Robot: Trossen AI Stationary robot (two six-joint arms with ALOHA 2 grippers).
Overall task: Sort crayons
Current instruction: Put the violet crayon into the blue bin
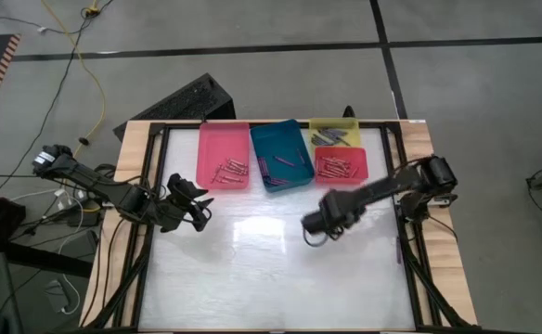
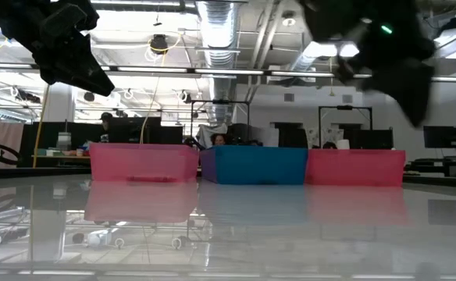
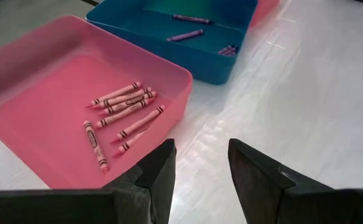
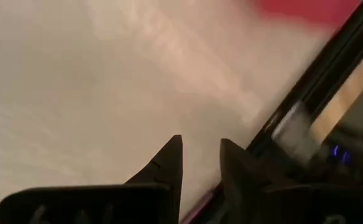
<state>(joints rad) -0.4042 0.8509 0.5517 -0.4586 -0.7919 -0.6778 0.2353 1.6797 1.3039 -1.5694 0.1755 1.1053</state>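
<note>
Four trays line the glossy white table; room beyond perhaps offices.

Pink tray, teal tray (adjacent), yellow tray.

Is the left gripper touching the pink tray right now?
Apart. In the left wrist view, bare white table shows between the left gripper, its fingers open and empty, and the pink tray.
</note>
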